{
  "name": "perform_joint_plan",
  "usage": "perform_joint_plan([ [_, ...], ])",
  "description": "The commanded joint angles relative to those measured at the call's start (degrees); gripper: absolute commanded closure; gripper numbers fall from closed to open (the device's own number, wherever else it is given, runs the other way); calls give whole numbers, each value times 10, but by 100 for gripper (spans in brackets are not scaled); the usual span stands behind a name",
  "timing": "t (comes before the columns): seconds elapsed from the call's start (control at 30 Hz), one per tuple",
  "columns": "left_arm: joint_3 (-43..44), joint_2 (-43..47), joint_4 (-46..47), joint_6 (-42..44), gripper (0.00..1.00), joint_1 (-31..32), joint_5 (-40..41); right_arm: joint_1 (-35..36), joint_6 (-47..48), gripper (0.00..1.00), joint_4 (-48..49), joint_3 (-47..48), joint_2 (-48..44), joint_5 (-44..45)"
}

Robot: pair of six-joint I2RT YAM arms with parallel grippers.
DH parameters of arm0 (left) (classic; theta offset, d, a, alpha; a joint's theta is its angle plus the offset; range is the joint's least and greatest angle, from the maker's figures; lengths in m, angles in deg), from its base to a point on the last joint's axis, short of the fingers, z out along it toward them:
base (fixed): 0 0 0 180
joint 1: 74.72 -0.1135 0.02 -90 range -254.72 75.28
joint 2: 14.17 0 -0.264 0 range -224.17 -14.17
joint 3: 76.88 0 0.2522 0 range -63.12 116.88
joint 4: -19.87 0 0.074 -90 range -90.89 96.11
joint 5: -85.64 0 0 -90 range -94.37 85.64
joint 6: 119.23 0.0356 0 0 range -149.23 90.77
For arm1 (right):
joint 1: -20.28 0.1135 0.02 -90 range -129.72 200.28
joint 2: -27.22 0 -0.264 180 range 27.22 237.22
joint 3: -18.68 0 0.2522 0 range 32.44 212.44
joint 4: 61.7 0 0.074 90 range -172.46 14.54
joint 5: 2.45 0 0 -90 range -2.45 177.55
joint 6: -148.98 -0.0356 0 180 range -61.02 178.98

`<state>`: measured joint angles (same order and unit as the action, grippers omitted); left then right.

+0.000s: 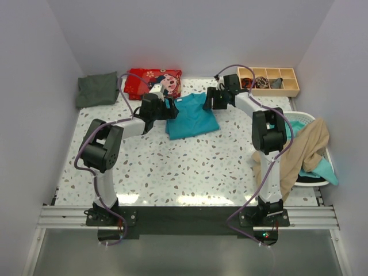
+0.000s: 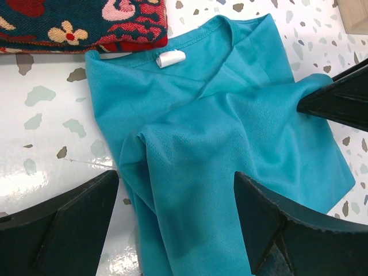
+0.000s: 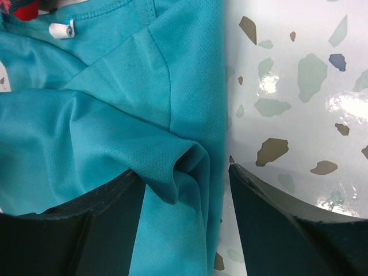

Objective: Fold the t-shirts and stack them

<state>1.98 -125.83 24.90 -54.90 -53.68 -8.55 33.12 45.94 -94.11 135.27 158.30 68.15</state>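
The bright teal t-shirt [image 1: 192,117] lies partly folded at the back middle of the table, collar and white tag [image 2: 171,58] toward the far side. My left gripper [image 1: 171,109] is open at its left edge, jaws straddling a fold of teal cloth [image 2: 178,213]. My right gripper [image 1: 208,99] is open at its right edge, jaws either side of a bunched fold [image 3: 184,190]. The dark grey-green t-shirt [image 1: 98,89] lies folded at the back left. The beige t-shirt [image 1: 302,152] hangs over a basket on the right.
A red patterned cloth [image 1: 152,82] lies just behind the teal shirt. A wooden compartment tray [image 1: 270,80] stands at the back right. The white basket [image 1: 305,121] at the right edge also holds a teal cloth [image 1: 325,169].
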Motion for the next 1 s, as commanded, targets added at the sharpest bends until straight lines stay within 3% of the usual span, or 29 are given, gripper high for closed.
perform_joint_plan([
  [0.0,18,0,40,12,14,-3,13,2,-1,39,18,19,-22,-29],
  [0.2,20,-10,49,-4,25,-2,1,10,8,46,15,20,-29,-36],
  [0.37,15,-16,53,-14,41,-2,-5,11,11,75,28,9,-34,-45],
  [0.5,13,-19,59,-16,56,-2,-3,11,13,90,37,-1,-42,-45],
  [0.67,25,-20,59,-10,78,-3,3,12,17,94,52,-4,-51,-48],
  [0.77,42,-22,56,-3,84,-6,7,11,19,94,66,-3,-57,-43],
  [0.97,78,-37,45,3,88,-25,4,12,28,94,60,46,-42,-39],
])
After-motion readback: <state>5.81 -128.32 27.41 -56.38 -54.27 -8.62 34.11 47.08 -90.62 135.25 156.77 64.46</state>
